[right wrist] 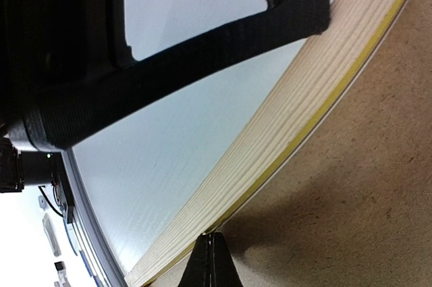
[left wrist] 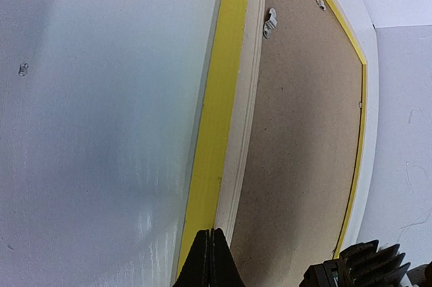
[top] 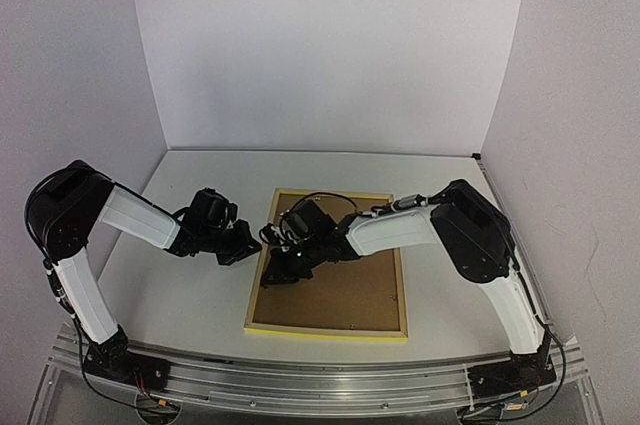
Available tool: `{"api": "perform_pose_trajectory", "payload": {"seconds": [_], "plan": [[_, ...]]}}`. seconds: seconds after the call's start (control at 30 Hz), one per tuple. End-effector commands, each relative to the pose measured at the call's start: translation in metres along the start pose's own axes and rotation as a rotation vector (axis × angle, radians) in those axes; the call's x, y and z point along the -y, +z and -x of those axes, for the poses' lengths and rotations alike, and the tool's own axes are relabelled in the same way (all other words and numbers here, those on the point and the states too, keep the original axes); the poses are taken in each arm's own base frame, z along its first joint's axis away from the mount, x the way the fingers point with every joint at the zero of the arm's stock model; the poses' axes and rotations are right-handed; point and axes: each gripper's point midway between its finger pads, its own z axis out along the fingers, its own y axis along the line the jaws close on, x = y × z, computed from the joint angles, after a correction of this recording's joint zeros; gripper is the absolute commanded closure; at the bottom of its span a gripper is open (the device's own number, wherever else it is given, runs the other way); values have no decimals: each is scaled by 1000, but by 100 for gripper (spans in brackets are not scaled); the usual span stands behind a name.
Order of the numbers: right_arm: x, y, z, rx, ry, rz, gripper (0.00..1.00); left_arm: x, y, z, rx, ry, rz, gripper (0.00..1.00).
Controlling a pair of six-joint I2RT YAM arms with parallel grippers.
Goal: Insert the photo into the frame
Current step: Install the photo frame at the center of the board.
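The frame (top: 325, 330) lies flat on the table with its thin yellow edges around a brown backing board (top: 350, 290). The photo is hidden in every view. My left gripper (top: 255, 242) is shut with nothing in it. Its tips (left wrist: 211, 231) rest at the frame's yellow left edge (left wrist: 216, 111), beside the board (left wrist: 304, 132). My right gripper (top: 272, 273) reaches across the board to the same left side. It is shut too, its tips (right wrist: 210, 236) sitting where the board (right wrist: 351, 186) meets the frame's pale wooden rail (right wrist: 283, 118).
A small metal clip (left wrist: 270, 22) sits on the board near the frame's far rail. The left arm's black gripper body (right wrist: 202, 37) hangs close over the right wrist camera. White walls enclose the table on three sides; a metal rail (top: 320, 385) runs along the near edge.
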Motion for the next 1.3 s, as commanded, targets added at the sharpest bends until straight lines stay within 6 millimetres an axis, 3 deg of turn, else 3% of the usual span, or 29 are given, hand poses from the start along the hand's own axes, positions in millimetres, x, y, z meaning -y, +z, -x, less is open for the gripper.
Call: {"api": "perform_pose_trajectory", "payload": {"seconds": [0.0, 0.17, 0.3, 0.47, 0.6, 0.77, 0.97, 1.27], "plan": [[-8, 23, -52, -176, -28, 71, 99, -75, 0, -61, -190, -75, 260, 100], [5, 30, -47, -143, -7, 8, 97, -75, -1, -61, -192, -75, 260, 100], [7, 24, -23, -52, -11, -62, 96, -76, -1, -61, -192, -74, 260, 100], [-30, -3, 15, 63, -102, -39, 93, -77, -1, -62, -195, -69, 262, 100], [-50, -28, 29, 125, -150, -35, 93, -78, -2, -63, -196, -64, 267, 100], [-51, -38, 10, 92, -153, -19, 93, -79, -2, -62, -193, -68, 271, 100], [-32, -24, -25, -2, -132, -28, 93, -81, -2, -63, -193, -75, 280, 100], [-14, 2, -24, -14, -99, -60, 94, -82, -2, -63, -194, -81, 282, 100]]}}
